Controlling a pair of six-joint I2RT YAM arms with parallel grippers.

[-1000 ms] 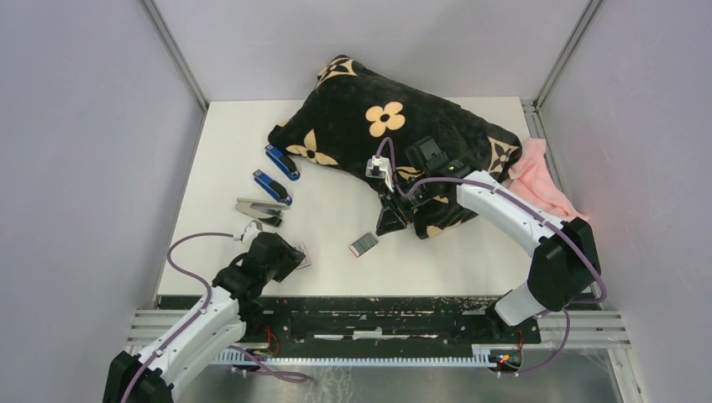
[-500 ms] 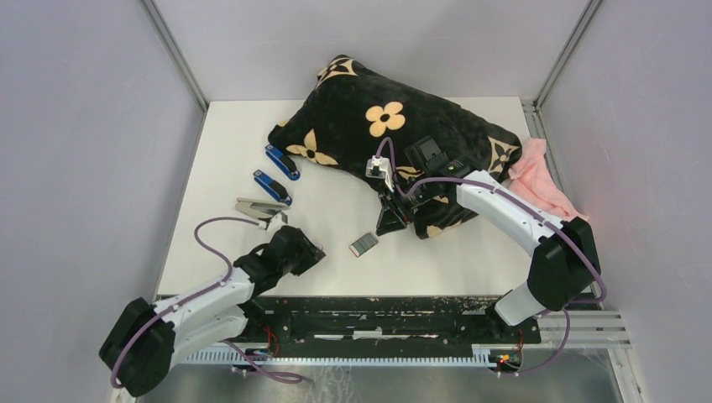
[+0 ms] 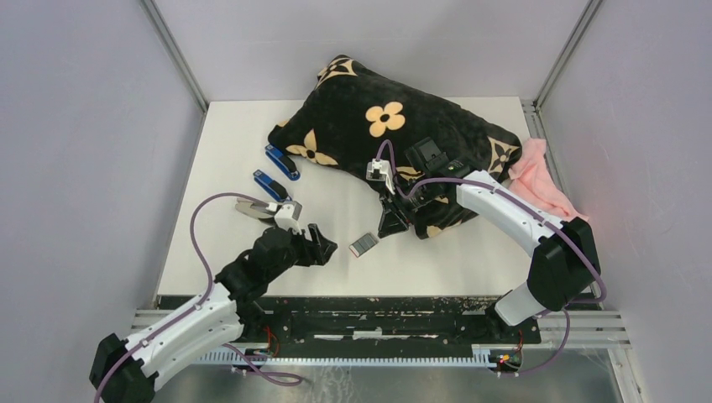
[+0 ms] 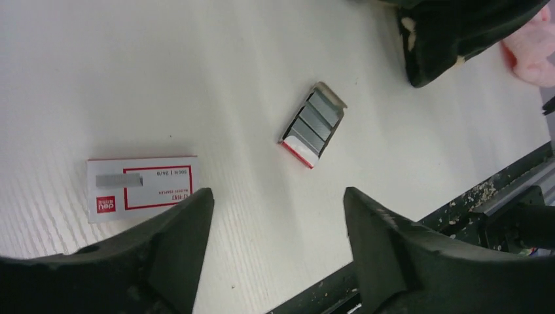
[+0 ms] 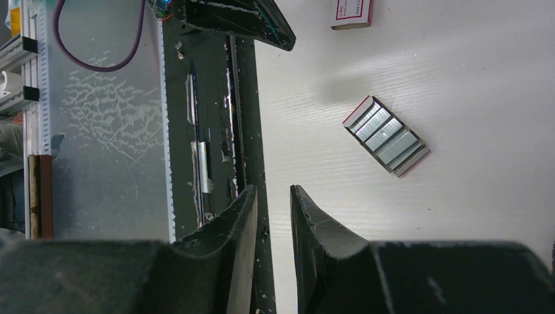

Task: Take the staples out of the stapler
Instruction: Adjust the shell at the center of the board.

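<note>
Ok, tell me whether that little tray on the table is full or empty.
Filled: silvery staples lie side by side across the tray, covering its floor. How deep they stack, cannot tell.

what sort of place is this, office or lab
Probably a robot lab test cell, not an office: a white table boxed in by plain grey walls, left arm and right arm bolted at its near edge, and staged props, staplers and staples.

Bright even light, soft shadows, sharp focus
</note>
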